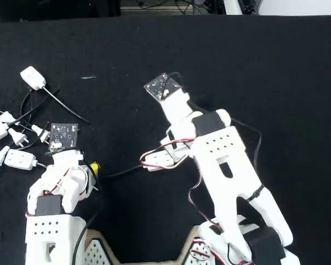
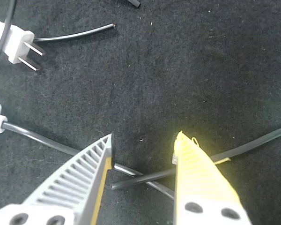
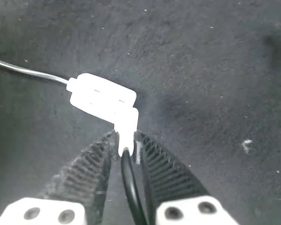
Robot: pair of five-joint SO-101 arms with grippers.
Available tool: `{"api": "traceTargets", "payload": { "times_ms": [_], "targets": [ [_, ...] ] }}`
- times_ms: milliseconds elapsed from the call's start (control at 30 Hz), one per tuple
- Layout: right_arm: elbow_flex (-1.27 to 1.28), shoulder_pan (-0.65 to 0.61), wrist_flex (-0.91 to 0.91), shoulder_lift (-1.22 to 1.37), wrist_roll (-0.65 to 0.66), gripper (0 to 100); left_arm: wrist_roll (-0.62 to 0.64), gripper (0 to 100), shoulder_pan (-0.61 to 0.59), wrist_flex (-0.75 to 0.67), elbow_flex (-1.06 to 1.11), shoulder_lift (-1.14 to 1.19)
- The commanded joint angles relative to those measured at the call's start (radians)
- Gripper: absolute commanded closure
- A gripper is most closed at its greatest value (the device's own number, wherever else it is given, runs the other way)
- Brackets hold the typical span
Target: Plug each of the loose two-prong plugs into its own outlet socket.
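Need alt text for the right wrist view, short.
The right end effector is shut on a white plug that butts against a white outlet socket lying on black cloth, its prongs hidden. The plug's black cord runs back between the fingers.

table cloth (image 2: pixel 201 56) — black, matt, rough | plug (image 2: pixel 11 41) — white smooth plastic, 2 metal prongs | cable (image 2: pixel 37 138) glossy

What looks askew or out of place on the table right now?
The white plug held by the right gripper meets the white socket at its end corner, at an angle, not in line. Near the left gripper, black cords lie crossed.
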Motion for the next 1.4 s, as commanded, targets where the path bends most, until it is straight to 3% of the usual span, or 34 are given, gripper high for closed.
{"api": "traceTargets", "payload": {
  "times_ms": [0,333,1367],
  "targets": [
    [-0.062,-0.048,0.037,0.013,-0.051,98.8,0.006,78,0.005,0.000,-0.012,-0.008],
    [-0.150,-0.048,0.048,0.214,-0.176,98.8,0.006,78,0.005,0.000,-0.012,-0.008],
    [-0.139,-0.046,0.006,0.232,-0.221,98.8,0.006,78,0.005,0.000,-0.010,-0.008]
  ]
}}
